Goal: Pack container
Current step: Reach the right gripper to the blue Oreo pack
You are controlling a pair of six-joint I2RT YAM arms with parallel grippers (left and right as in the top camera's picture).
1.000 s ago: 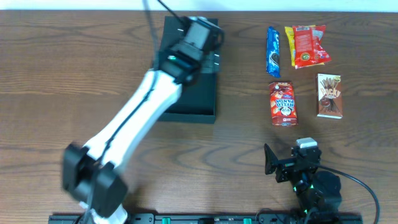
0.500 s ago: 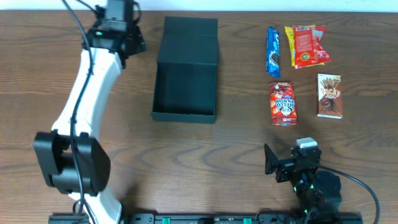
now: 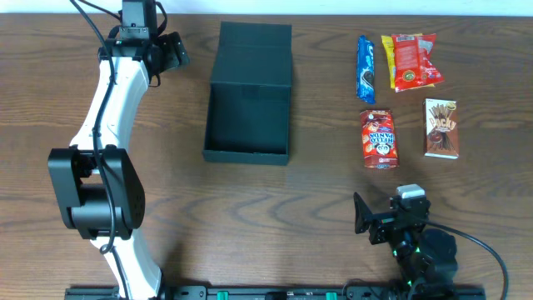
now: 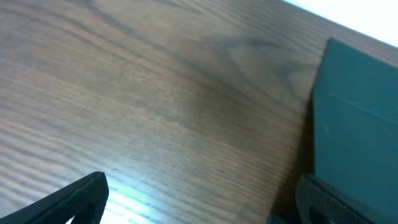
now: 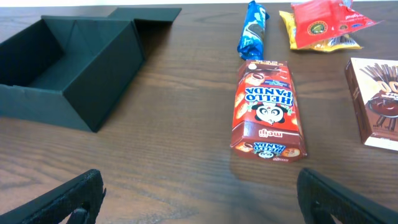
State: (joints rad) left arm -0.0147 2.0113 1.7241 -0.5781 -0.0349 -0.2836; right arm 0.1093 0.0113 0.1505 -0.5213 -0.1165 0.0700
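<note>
A brown wooden table (image 3: 316,208) is carrying the whole layout, with a pale wall strip running along its far edge.

1. The left gripper (image 4: 199,190) is hovering at the far left corner, just beside the container and not touching it. Its jaws are standing wide apart and gripping nothing. This position is likely keeping the arm clear of the opening.
2. The container (image 3: 250,108) is sitting left of centre. Its lid (image 3: 255,46) is lying flat behind it, so the empty interior is facing up to receive items.
3. Four snack groups are lying well apart from the container on the right: a blue packet (image 3: 366,69), red and yellow bags (image 3: 410,60), a Panda box (image 3: 379,137) and a Pocky box (image 3: 440,127). None is packed yet. The spacing is leaving room for a jaw on either side of each item.
4. The right gripper (image 5: 199,193) is waiting at the near edge, jaws spread and empty. It is facing the Panda box, probably the easiest first pick.
</note>
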